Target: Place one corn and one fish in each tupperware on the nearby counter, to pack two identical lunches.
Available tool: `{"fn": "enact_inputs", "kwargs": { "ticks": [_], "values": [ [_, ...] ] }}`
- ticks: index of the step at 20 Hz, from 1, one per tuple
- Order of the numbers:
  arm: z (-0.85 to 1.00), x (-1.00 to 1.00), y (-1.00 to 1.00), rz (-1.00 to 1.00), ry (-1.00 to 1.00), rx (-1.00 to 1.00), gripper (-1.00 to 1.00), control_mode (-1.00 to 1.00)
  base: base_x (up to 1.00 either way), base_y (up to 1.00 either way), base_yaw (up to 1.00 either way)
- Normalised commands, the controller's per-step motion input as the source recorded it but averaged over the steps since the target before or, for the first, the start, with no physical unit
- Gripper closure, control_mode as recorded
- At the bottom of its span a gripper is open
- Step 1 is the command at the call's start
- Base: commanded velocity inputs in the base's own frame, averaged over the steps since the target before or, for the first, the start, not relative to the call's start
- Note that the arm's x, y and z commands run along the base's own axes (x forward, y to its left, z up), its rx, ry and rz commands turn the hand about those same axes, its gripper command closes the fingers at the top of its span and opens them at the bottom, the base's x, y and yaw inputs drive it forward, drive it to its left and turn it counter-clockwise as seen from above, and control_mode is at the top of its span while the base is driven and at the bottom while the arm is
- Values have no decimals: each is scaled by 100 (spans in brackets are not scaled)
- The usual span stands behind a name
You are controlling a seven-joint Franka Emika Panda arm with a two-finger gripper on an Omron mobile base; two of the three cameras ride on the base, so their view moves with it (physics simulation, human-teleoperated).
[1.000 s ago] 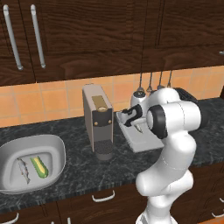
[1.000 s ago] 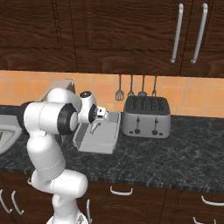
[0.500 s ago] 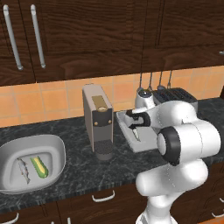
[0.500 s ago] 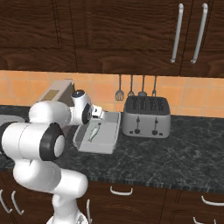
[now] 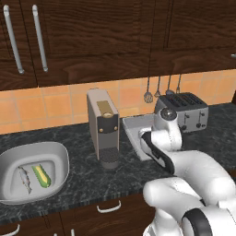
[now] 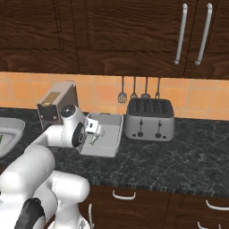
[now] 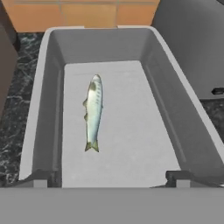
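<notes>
Tupperware on the counter, two containers, shown from three views, largest item first. Counter: black marbled worktop carrying a coffee machine and a toaster. Oval tupperware, at the left end: holds one corn and one fish lying side by side, just apart; this lunch reads as complete. Rectangular tupperware, between coffee machine and toaster: holds a single fish lying flat along its floor, left of centre, touching neither long wall. No corn is seen inside it, although the near end of the floor is hidden below the frame edge in the hand view, so this is likely rather than certain. Gripper: poised directly above the near end of the rectangular container, jaws spread wide and empty, the fish lying free beneath them.

Progress, as judged: three of the four items are placed. What remains is the second corn, which is to go into the rectangular container beside the fish.
</notes>
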Motion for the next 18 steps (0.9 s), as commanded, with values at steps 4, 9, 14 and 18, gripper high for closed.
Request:
{"fn": "enact_inputs", "kwargs": {
  "ticks": [4, 9, 14, 18],
  "values": [
    [0, -100, 8, 7, -20, 0, -100, -100, 0, 0, 0],
    [0, -100, 23, 14, -16, 0, -100, -100, 0, 0, 0],
    [0, -82, 23, 6, -7, -1, -100, -100, 0, 0, 0],
    [-1, -25, 4, 0, 0, -1, -100, 100, -75, -5, 0]
  ]
}}
